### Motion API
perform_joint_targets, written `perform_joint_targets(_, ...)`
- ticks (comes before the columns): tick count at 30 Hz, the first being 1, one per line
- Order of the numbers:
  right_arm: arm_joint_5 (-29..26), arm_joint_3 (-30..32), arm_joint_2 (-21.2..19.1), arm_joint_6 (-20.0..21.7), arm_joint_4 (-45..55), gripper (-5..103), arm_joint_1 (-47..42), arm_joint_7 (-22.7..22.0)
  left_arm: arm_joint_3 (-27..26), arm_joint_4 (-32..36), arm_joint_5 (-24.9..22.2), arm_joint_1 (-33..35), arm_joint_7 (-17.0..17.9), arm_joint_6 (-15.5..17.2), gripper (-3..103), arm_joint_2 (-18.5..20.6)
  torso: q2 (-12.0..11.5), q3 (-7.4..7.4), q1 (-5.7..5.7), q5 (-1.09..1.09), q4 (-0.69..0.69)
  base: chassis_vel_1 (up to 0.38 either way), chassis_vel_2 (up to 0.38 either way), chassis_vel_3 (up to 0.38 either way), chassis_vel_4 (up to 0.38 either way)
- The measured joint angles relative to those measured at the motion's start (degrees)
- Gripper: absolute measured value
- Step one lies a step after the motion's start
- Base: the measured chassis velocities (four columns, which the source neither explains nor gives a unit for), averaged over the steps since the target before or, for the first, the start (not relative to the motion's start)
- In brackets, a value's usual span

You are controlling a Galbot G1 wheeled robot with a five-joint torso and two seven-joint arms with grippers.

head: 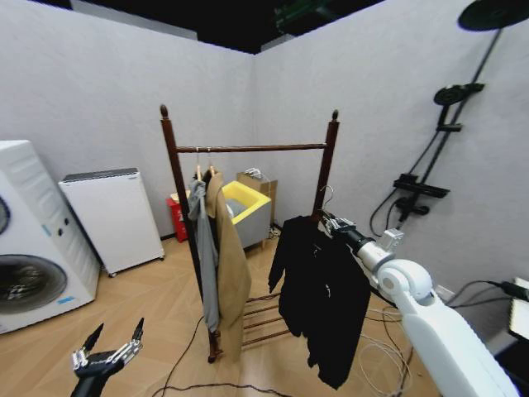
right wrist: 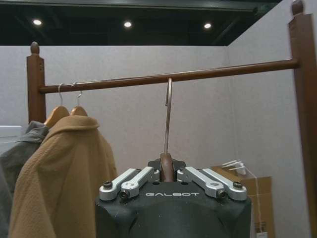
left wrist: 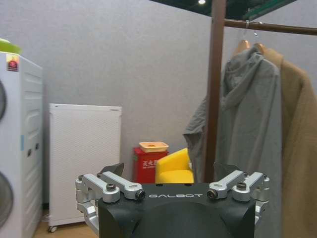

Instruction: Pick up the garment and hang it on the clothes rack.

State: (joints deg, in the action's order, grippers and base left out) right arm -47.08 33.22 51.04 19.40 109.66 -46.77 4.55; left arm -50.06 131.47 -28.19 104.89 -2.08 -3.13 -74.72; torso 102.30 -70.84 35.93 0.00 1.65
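Note:
The garment (head: 322,289), long and plain black, hangs in the air in front of the right part of the clothes rack (head: 248,149). My right gripper (head: 331,222) is shut on the neck of its hanger. In the right wrist view the right gripper (right wrist: 167,172) grips the brown hanger neck, and the metal hook (right wrist: 168,114) rises toward the rack's bar (right wrist: 148,79). In the head view the hook sits below the bar and near the right post. My left gripper (head: 109,349) hangs low at the left, open and empty, and in its own view the left gripper (left wrist: 171,171) faces the rack's left post (left wrist: 215,99).
A grey hooded jacket (head: 202,248) and a long tan coat (head: 231,265) hang at the bar's left end. A washing machine (head: 25,240), a white unit (head: 116,219), a yellow and grey armchair and a shower fixture (head: 421,186) line the walls. Cables (head: 372,347) lie on the floor.

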Motion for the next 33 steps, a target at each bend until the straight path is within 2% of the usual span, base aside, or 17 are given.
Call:
perform_joint_targets(9, 0.54, 1.01, 0.04, -0.66, 1.18, 9, -1.49, -0.46, 0.0, 0.0, 0.0, 0.01, 0.0, 0.0, 100, 0.0, 0.0, 0.0, 0.0, 0.01, -0.02, 0.089, 0.094, 0.09, 0.096)
perform_joint_targets(12, 2.07, 1.07, 0.06, 0.96, 3.58, 9, -0.98, -3.05, 0.0, 0.0, 0.0, 0.0, 0.0, 0.0, 100, 0.0, 0.01, 0.01, 0.0, 0.0, 0.04, 0.016, 0.021, 0.012, 0.008)
perform_joint_targets(19, 3.83, -1.92, -0.26, 2.44, 1.47, 9, 5.13, -6.35, 0.0, 0.0, 0.0, 0.0, 0.0, 0.0, 100, 0.0, 0.0, 0.0, 0.0, 0.0, 0.01, 0.0, 0.0, 0.0, 0.0)
perform_joint_targets(25, 3.71, -6.6, -0.04, 3.13, -1.2, 9, 12.31, -5.91, 0.0, 0.0, 0.0, 0.01, 0.0, 0.0, 100, 0.0, 0.0, 0.0, 0.0, -0.01, 0.0, 0.0, 0.0, 0.0, 0.0)
perform_joint_targets(33, 4.28, -8.13, 0.95, 3.18, -2.11, 9, 13.54, -4.61, 0.0, 0.0, 0.0, 0.01, 0.0, 0.0, 100, 0.0, 0.0, 0.0, 0.0, 0.0, 0.0, 0.0, 0.0, 0.0, 0.0)
